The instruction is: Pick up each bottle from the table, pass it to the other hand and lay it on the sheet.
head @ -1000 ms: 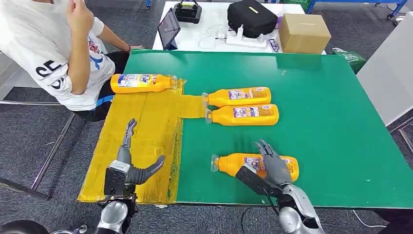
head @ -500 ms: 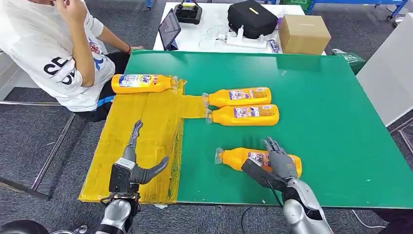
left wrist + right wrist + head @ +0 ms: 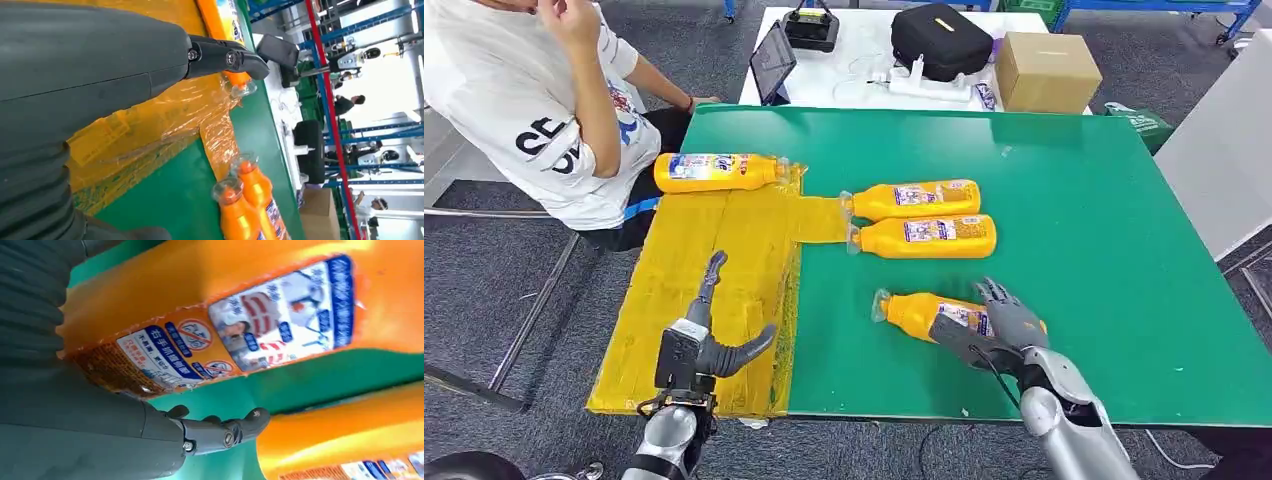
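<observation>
1. The right robot hand (image 3: pixel 999 325) now has its fingers open over the near bottle (image 3: pixel 924 313). A moment ago it was just coming down on it.
2. The near bottle has turned a bit. Its cap end has swung toward the far side of the green worktop (image 3: pixel 1104 230). It still lies on the worktop.
3. In the right wrist view the label of that bottle is very close to the palm.
4. The left robot hand (image 3: pixel 709 335) holds nothing. Its fingers are spread, and it has moved right a little over the yellow sheet (image 3: pixel 724 250).
5. One bottle (image 3: pixel 714 171) already lies on the sheet's far end. Two more bottles (image 3: pixel 919 217) wait side by side on the worktop.
6. I think the pick-up is not done yet. Closing the right robot hand on the bottle and lifting it comes next.
</observation>
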Action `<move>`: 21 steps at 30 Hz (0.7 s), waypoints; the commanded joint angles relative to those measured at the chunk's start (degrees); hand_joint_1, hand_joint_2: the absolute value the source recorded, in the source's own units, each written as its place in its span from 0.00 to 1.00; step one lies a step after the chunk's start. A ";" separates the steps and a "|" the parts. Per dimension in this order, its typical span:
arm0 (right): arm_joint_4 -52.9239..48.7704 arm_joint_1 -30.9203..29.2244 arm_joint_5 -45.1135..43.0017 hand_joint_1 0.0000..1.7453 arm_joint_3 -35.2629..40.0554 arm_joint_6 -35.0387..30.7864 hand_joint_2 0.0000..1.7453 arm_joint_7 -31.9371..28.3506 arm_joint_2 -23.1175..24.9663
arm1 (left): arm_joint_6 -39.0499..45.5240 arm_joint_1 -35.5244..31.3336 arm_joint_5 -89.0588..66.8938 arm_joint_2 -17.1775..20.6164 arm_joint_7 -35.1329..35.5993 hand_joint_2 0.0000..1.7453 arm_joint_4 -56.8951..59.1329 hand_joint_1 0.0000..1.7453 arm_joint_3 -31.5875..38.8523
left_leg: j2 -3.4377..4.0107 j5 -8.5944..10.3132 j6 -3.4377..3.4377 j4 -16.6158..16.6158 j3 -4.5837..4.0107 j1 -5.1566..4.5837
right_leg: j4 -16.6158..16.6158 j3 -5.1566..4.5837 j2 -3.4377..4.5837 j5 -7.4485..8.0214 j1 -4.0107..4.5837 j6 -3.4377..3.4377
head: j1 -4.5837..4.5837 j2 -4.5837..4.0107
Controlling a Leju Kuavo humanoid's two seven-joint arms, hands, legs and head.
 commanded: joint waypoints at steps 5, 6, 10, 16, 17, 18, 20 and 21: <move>9.43 -1.88 -6.02 1.00 7.95 5.25 1.00 1.26 -6.68 | -1.51 -4.23 1.56 -0.20 0.14 1.00 9.13 0.00 -0.45 | -0.22 0.03 -0.03 -0.10 0.24 0.07 | -0.18 0.33 -0.31 -0.02 0.09 -0.09 | 0.00 0.00; 9.28 -1.68 -6.47 1.00 8.13 5.41 1.00 1.13 -6.78 | -1.63 -4.33 1.78 -0.25 0.15 1.00 9.27 0.00 -0.42 | -0.18 0.02 -0.02 -0.06 0.27 0.06 | -0.14 0.34 -0.26 -0.02 0.08 -0.07 | 0.02 0.00; 8.13 -0.49 -7.47 1.00 8.10 4.80 1.00 0.78 -6.52 | -2.08 -4.43 2.33 -0.52 0.34 1.00 9.78 0.00 -0.56 | -0.16 0.01 -0.01 -0.05 0.27 0.07 | -0.13 0.33 -0.21 -0.01 0.08 -0.05 | -0.02 0.00; 4.05 1.43 -10.63 1.00 5.29 0.08 1.00 -2.34 -3.27 | -2.29 -3.99 3.07 -0.60 0.21 1.00 9.20 0.00 -0.65 | -0.11 0.00 -0.04 -0.06 0.27 0.08 | -0.12 0.31 -0.16 -0.02 0.09 -0.07 | -0.02 0.00; 3.84 1.39 -10.52 1.00 5.37 0.04 1.00 -2.02 -3.06 | -2.30 -3.95 3.08 -0.58 0.21 1.00 9.12 0.00 -0.65 | -0.15 0.00 -0.09 -0.12 0.33 0.13 | -0.21 0.40 -0.27 -0.02 0.16 -0.17 | 0.04 0.00; 3.84 1.39 -10.52 1.00 5.37 0.04 1.00 -2.02 -3.06 | -2.30 -3.95 3.08 -0.58 0.21 1.00 9.12 0.00 -0.65 | -0.13 0.00 -0.05 -0.07 0.26 0.08 | -0.12 0.33 -0.19 -0.02 0.10 -0.09 | 0.00 0.00; 3.83 1.37 -10.54 1.00 5.28 0.03 1.00 -2.07 -3.21 | -2.31 -3.95 3.08 -0.56 0.21 1.00 9.10 0.00 -0.65 | -0.07 -0.01 -0.09 -0.09 0.31 0.12 | -0.16 0.36 -0.18 -0.02 0.15 -0.15 | 0.00 0.00; 3.83 1.37 -10.54 1.00 5.28 0.03 1.00 -2.07 -3.21 | -2.31 -3.95 3.08 -0.56 0.21 1.00 9.10 0.00 -0.65 | -0.05 -0.01 -0.06 -0.06 0.26 0.09 | -0.11 0.30 -0.13 -0.01 0.12 -0.09 | 0.00 0.00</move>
